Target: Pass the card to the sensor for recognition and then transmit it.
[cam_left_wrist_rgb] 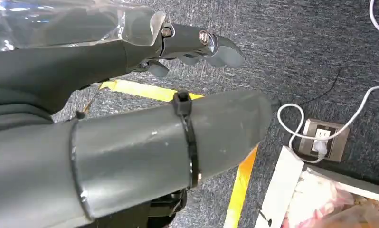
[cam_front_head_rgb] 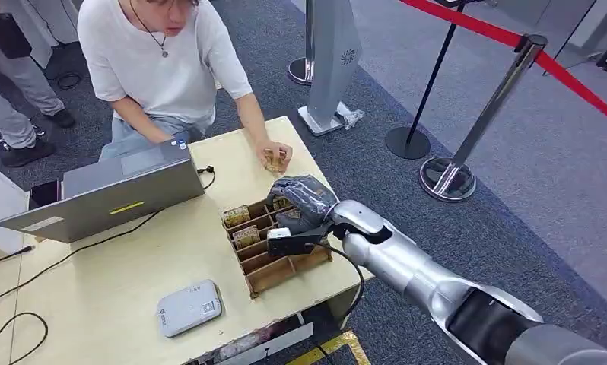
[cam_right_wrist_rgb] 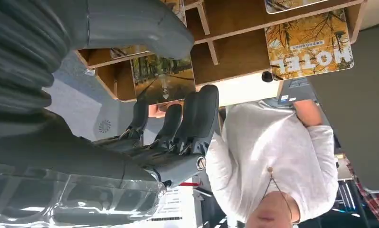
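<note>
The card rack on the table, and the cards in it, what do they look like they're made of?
The card rack looks like thin unpainted wood or plywood, matte brown, judging by its flat slotted dividers and raw edges in the right wrist view. The cards look like glossy printed plastic or coated paper, with an autumn-tree photo and the word HOTEL; which of the two I cannot tell.

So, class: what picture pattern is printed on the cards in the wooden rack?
Golden autumn trees on each card; the right wrist view shows it best.
</note>
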You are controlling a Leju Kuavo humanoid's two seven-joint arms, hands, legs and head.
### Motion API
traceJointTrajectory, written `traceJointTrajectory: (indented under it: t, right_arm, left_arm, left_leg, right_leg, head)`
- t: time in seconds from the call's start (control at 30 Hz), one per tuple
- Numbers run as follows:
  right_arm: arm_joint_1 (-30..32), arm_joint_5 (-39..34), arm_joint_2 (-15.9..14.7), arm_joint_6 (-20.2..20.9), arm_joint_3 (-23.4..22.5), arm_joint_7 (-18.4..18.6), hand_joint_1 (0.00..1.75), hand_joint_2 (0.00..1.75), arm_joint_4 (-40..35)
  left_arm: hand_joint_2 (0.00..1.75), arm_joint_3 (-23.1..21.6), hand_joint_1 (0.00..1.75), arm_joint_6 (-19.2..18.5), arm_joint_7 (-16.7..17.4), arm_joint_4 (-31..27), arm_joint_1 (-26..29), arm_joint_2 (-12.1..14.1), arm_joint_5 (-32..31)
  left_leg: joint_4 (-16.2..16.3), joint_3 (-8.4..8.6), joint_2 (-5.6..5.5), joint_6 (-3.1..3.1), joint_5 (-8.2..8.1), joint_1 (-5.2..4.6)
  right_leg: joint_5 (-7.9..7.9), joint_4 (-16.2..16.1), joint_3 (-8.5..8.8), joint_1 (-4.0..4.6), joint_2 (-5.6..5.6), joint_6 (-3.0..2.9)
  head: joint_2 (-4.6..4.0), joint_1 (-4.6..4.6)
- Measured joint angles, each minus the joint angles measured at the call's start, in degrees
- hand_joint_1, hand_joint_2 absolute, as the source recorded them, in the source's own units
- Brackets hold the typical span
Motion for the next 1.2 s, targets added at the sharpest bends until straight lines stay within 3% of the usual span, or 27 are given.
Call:
traceJointTrajectory:
  t: [0.2, 0.57, 0.77, 0.9, 1.0, 1.03, 1.07, 1.13, 1.2]
  right_arm:
    - [0.0, -0.2, -0.5, -0.2, 0.0, -0.1, 1.08, 1.75, 0.2]
    - [1.0, -1.0, -1.4, -0.6, -0.1, -0.3, 1.12, 1.75, 0.3]
    - [1.4, -1.1, -1.7, -0.7, -0.1, -0.3, 1.24, 1.75, 0.3]
    - [1.5, -1.1, -1.8, -0.7, -0.1, -0.3, 1.2, 1.75, 0.3]
    - [1.5, -1.1, -1.8, -0.7, -0.1, -0.3, 1.06, 1.75, 0.3]
    - [1.6, -1.1, -1.8, -0.7, -0.1, -0.3, 0.99, 1.75, 0.3]
    - [1.6, -1.1, -1.8, -0.7, -0.1, -0.3, 0.75, 1.75, 0.3]
    - [1.6, -1.1, -1.8, -0.7, -0.1, -0.3, 0.7, 1.75, 0.3]
    - [1.6, -1.1, -1.8, -0.7, -0.1, -0.2, 0.77, 1.75, 0.3]
  left_arm:
    - [0.0, 0.0, 0.0, 0.1, 0.0, 0.0, 0.0, 0.0, 0.0]
    - [0.0, 0.0, 0.0, 0.2, -0.2, 0.0, 0.0, 0.0, 0.1]
    - [0.0, 0.0, 0.0, 0.2, -0.3, 0.0, 0.0, 0.0, 0.1]
    - [0.0, 0.0, 0.0, 0.2, -0.3, 0.0, 0.0, 0.0, 0.1]
    - [0.0, 0.0, 0.0, 0.2, -0.3, 0.0, 0.0, 0.0, 0.1]
    - [0.0, 0.0, 0.0, 0.2, -0.3, 0.0, 0.0, 0.0, 0.1]
    - [0.0, 0.0, 0.0, 0.2, -0.3, 0.0, 0.0, 0.0, 0.1]
    - [0.0, 0.0, 0.0, 0.2, -0.3, 0.0, 0.0, 0.0, 0.1]
    - [0.0, 0.0, 0.0, 0.2, -0.3, 0.0, 0.0, 0.0, 0.1]
  left_leg:
    - [0.0, 0.0, 0.0, 0.0, 0.0, 0.0]
    - [0.0, -0.01, 0.0, 0.0, 0.0, 0.0]
    - [0.0, -0.01, 0.01, 0.0, 0.0, 0.0]
    - [0.0, -0.01, 0.01, 0.0, 0.0, 0.0]
    - [0.0, 0.0, 0.01, 0.0, 0.0, 0.0]
    - [0.0, -0.01, 0.01, 0.0, 0.0, 0.0]
    - [0.0, -0.01, 0.01, 0.0, 0.0, 0.0]
    - [0.0, -0.01, 0.01, 0.0, 0.0, 0.0]
    - [0.0, -0.01, 0.01, 0.0, 0.0, 0.0]
  right_leg:
    - [0.0, 0.0, -0.01, 0.0, 0.0, 0.0]
    - [0.0, 0.0, -0.02, 0.0, 0.0, 0.0]
    - [0.0, 0.0, -0.02, 0.0, 0.01, 0.0]
    - [0.0, 0.0, -0.02, 0.0, 0.01, 0.0]
    - [0.0, 0.0, -0.02, 0.0, 0.01, 0.0]
    - [0.0, 0.0, -0.02, 0.0, 0.01, 0.0]
    - [0.0, 0.0, -0.02, 0.0, 0.01, 0.0]
    - [0.0, 0.0, -0.02, 0.0, 0.01, 0.0]
    - [0.0, 0.0, -0.02, 0.0, 0.01, 0.0]
  head:
    - [0.0, 0.0]
    - [0.0, 0.0]
    - [0.0, 0.0]
    - [0.0, 0.0]
    - [0.0, 0.0]
    - [0.0, 0.0]
    - [0.0, 0.0]
    - [0.0, 0.0]
    - [0.0, 0.0]
